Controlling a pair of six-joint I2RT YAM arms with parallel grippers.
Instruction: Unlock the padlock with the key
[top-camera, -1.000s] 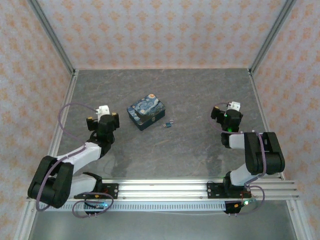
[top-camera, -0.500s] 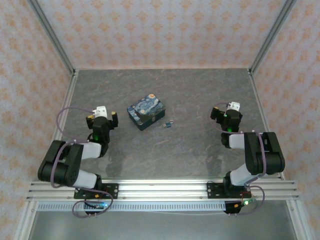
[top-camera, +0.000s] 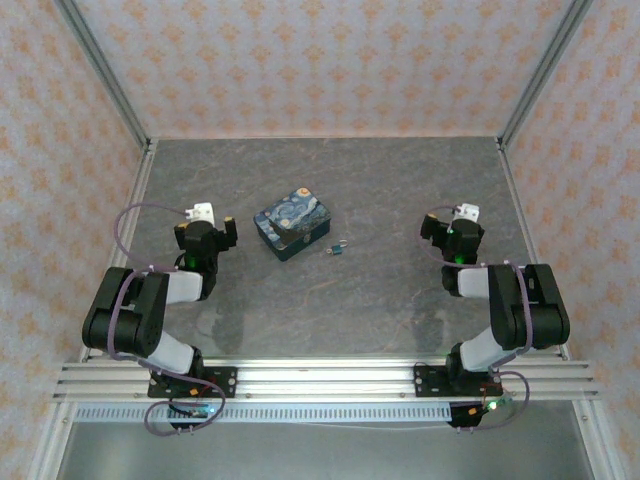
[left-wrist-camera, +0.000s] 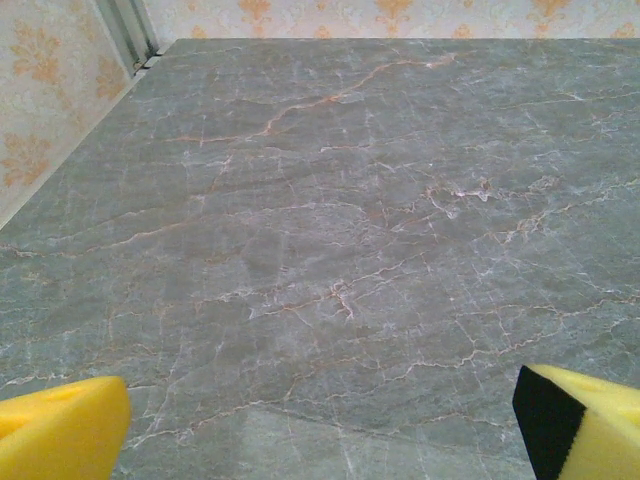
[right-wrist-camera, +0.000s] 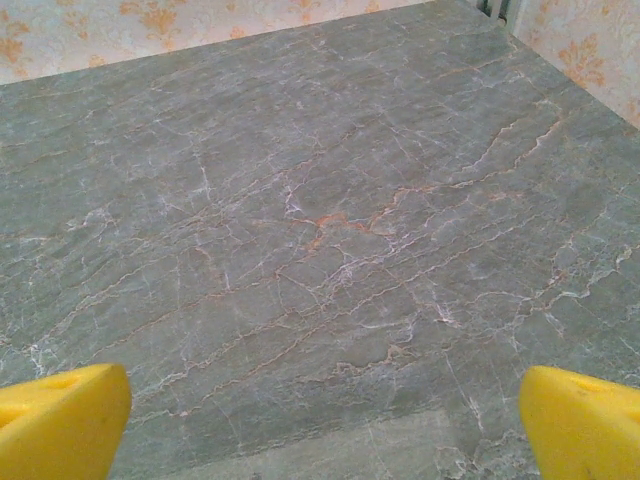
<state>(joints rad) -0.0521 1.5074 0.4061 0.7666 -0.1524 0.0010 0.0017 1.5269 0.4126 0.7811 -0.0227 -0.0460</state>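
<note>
The tiny teal padlock with its silvery shackle lies on the grey marble table, just right of the starry-night box. A small dark piece lies beside it; it is too small to tell whether it is the key. My left gripper hovers left of the box, open, its yellow pads wide apart over bare table with nothing between them. My right gripper sits well right of the padlock, open too, its pads spread over bare marble.
The rectangular starry-night box stands mid-table between the left gripper and the padlock. Patterned walls and metal posts close in the back and sides. An aluminium rail runs along the near edge.
The left arm has moved a little, and its gripper has shifted slightly toward the back. The right arm, padlock and box have not moved.
</note>
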